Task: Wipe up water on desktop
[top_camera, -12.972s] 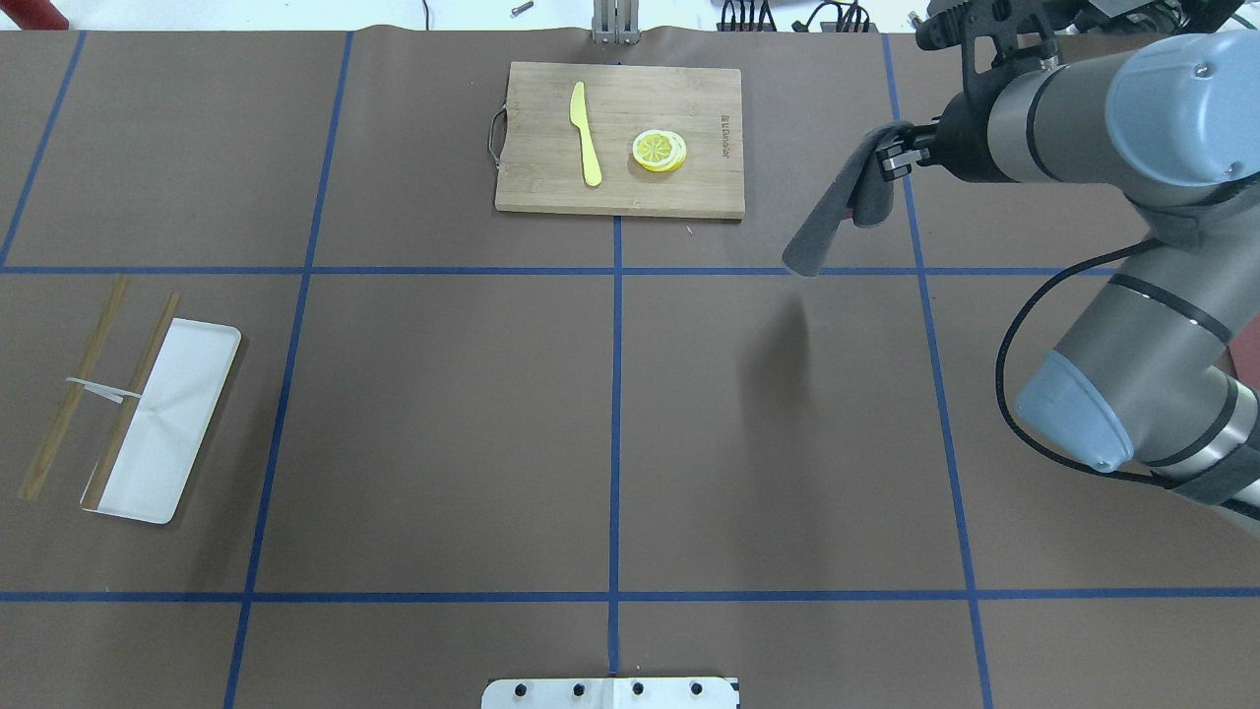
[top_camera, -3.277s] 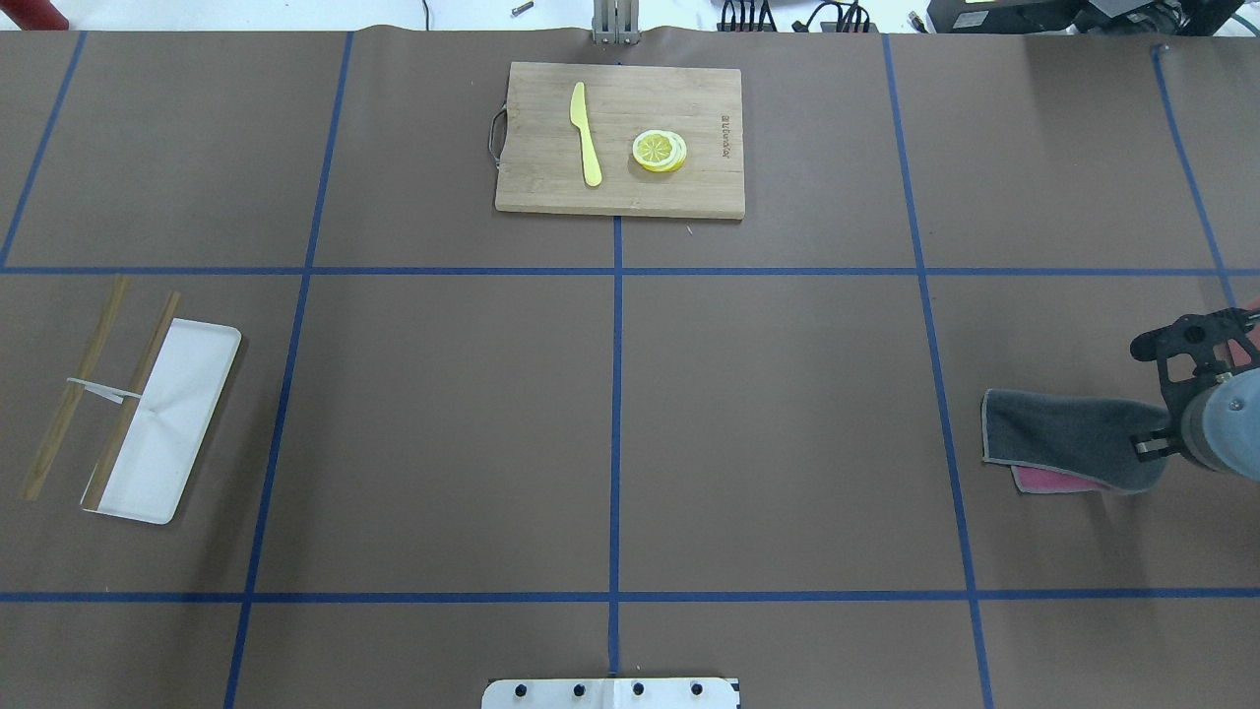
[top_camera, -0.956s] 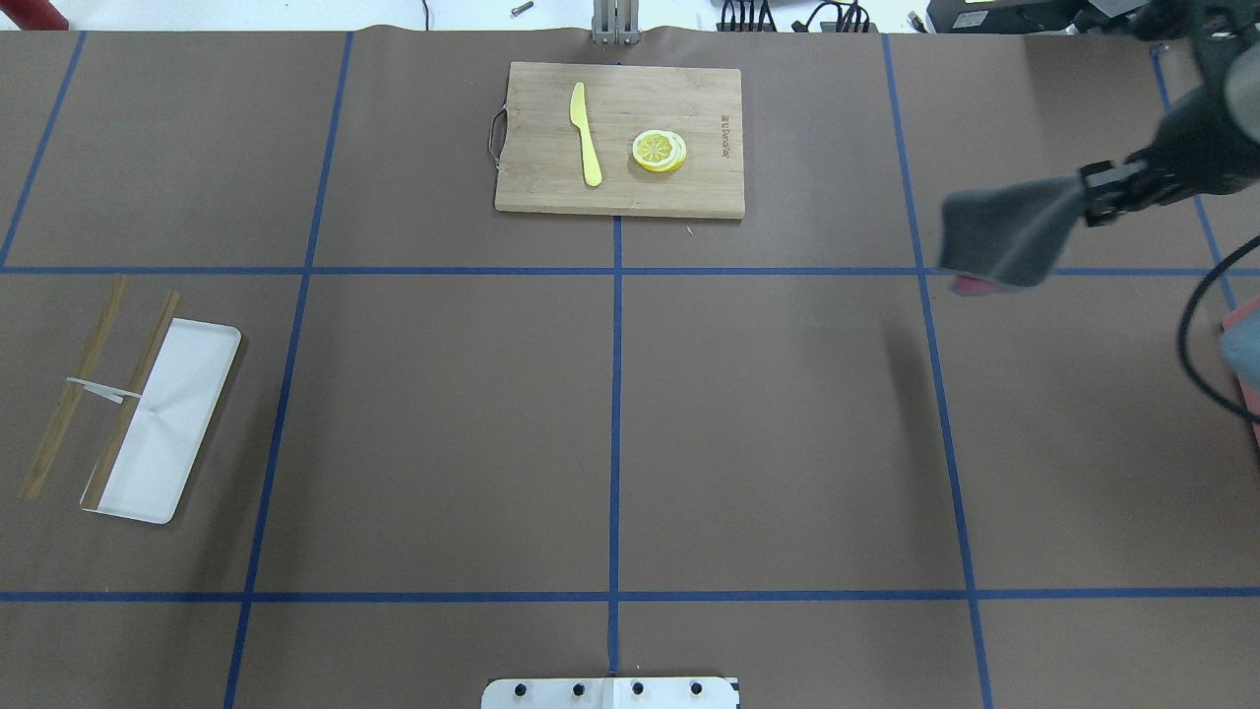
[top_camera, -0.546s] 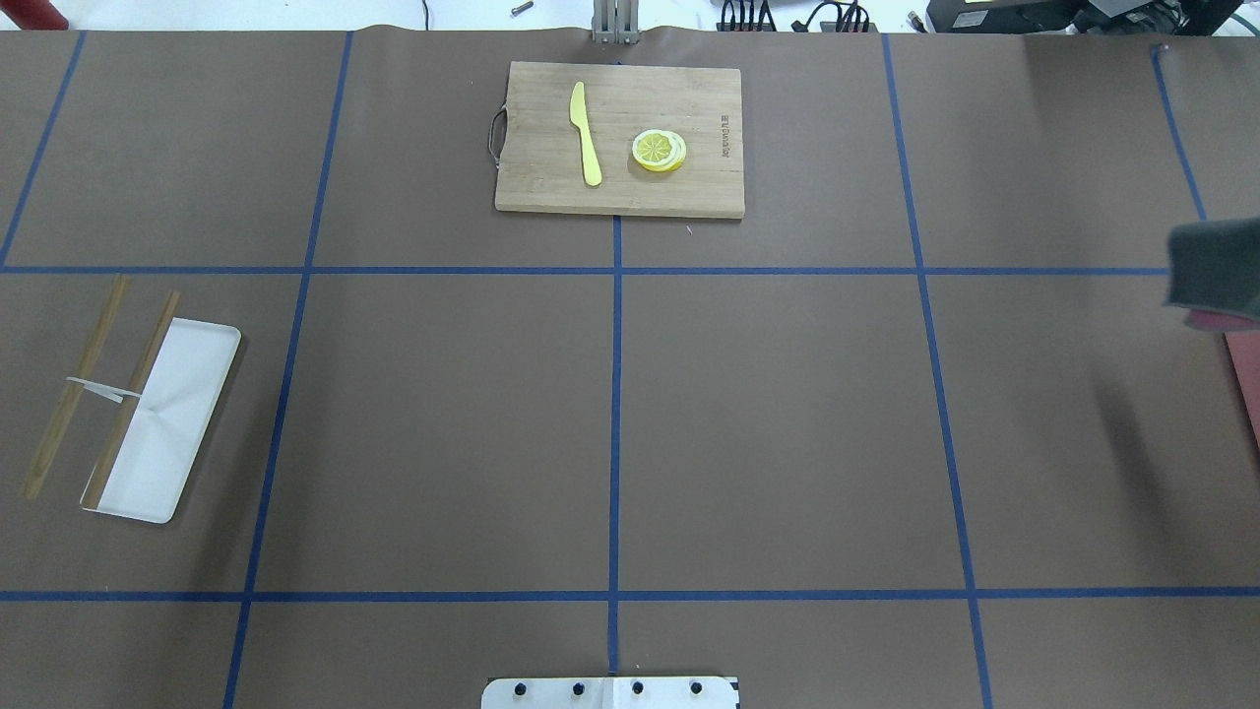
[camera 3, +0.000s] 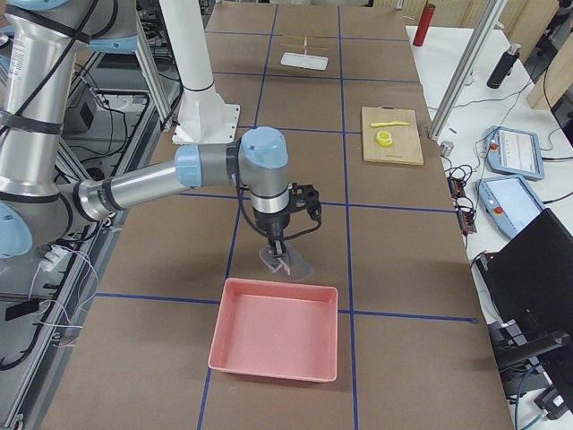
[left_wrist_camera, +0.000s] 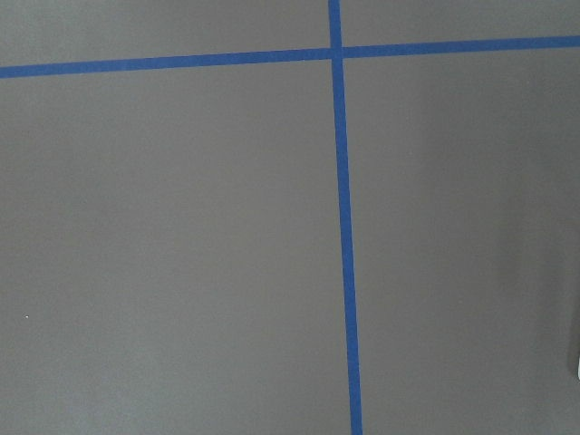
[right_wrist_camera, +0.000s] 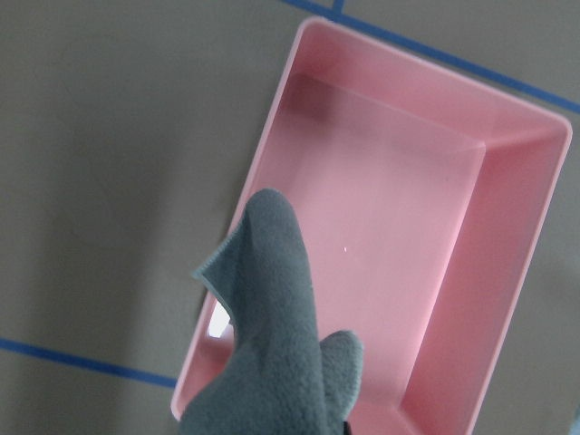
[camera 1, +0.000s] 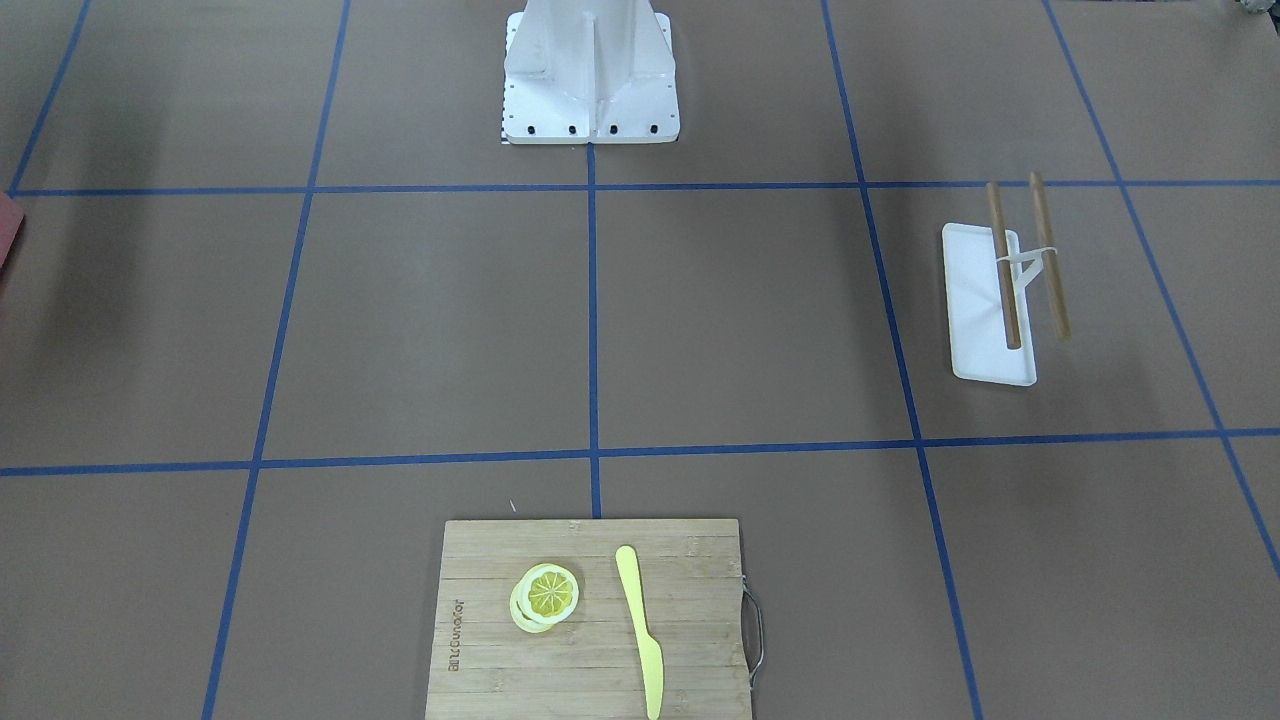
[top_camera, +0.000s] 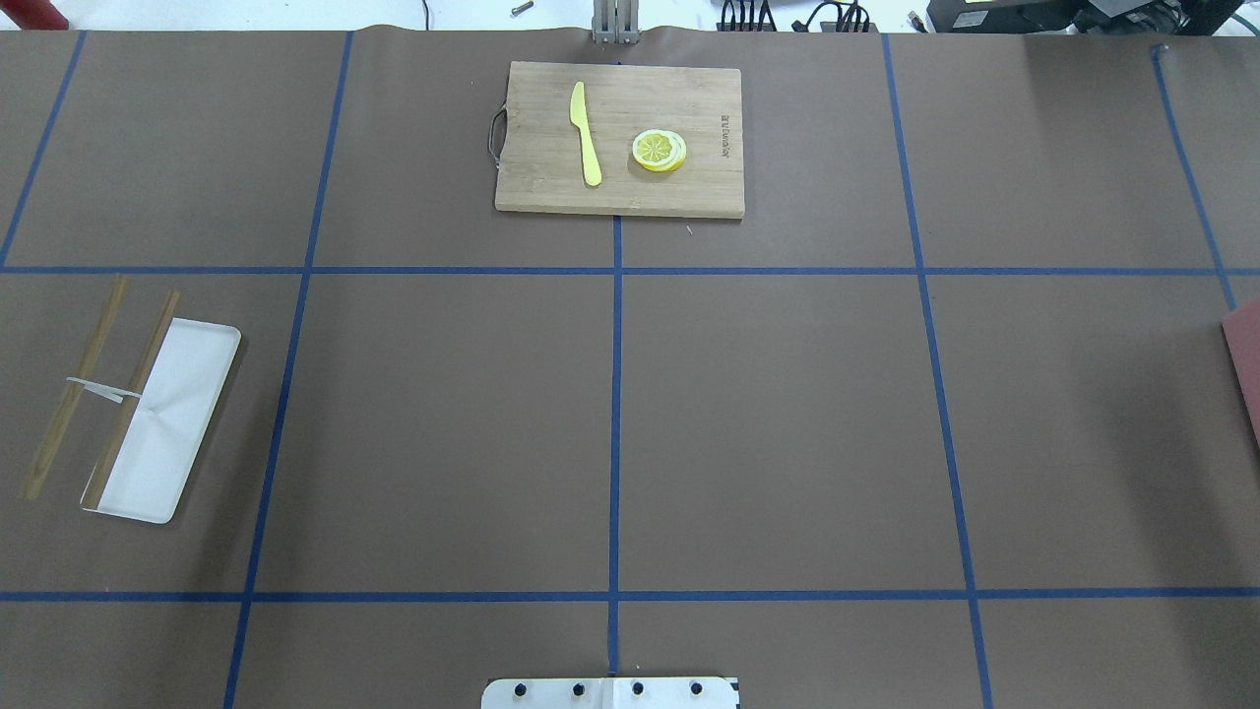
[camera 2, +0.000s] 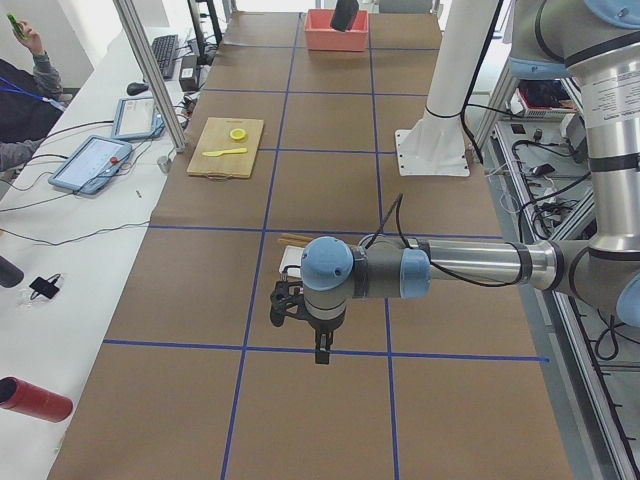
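- The desktop (top_camera: 787,414) is the brown surface with a blue tape grid. It fills both fixed table views.
- The grey cloth (right_wrist_camera: 281,326) hangs clear of the desktop beneath the right gripper (camera 3: 281,253). It sits just beside the pink bin (right_wrist_camera: 399,208), and in the right wrist view its drooping fold overlaps one corner of the bin.
- You see the right gripper only in the side views, and its jaws are nearly shut on the cloth.
- The left gripper (camera 2: 319,352) points down over the desktop near a tape line. It also shows only in a side view, so its opening cannot be told.
- The bamboo cutting board (top_camera: 551,187) lies at the far edge and carries a yellow knife (top_camera: 587,138) and lemon slices (top_camera: 659,151), which are apart.
- The white tray (top_camera: 172,433) lies on the robot's left. One of the banded chopsticks (top_camera: 59,423) rests along the tray's edge and the other lies on the desktop.
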Controlling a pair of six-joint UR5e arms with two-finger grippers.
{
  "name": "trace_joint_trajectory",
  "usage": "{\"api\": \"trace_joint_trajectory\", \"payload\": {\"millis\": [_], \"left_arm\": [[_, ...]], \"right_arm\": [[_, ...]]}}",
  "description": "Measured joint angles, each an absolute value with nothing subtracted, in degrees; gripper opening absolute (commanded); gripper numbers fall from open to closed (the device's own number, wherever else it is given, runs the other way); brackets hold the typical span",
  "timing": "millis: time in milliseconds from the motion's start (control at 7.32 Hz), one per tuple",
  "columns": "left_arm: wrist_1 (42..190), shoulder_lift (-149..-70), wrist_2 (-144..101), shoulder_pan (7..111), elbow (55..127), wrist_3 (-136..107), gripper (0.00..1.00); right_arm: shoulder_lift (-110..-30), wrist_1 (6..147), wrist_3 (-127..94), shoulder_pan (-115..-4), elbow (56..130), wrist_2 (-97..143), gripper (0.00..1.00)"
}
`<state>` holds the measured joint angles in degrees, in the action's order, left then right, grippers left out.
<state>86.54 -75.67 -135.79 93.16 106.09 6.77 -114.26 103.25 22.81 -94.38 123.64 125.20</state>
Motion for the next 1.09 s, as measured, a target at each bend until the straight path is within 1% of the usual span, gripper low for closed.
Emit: {"api": "trace_joint_trajectory", "payload": {"millis": [273,683,819,956,1092], "left_arm": [[86.7,-75.7,-135.8,93.1,106.1,6.8,0.99],[87.3,-75.7,-135.7,93.1,106.1,6.7,0.99],[87.3,-75.7,-135.7,93.1,106.1,6.7,0.99],[87.4,-75.7,-135.7,93.2,106.1,6.7,0.99],[87.4,-75.7,-135.7,93.2,106.1,6.7,0.99]], "right_arm": [[-117.1,103.2,32.0,-98.9,120.8,124.5,0.00],[-117.3,99.7,34.8,-100.8,116.5,119.9,0.00],[-117.1,98.6,34.6,-100.9,115.4,119.4,0.31],[-116.8,98.0,34.5,-100.9,114.5,119.4,0.91],[-116.7,97.5,34.5,-100.9,114.1,119.5,0.99]]}}
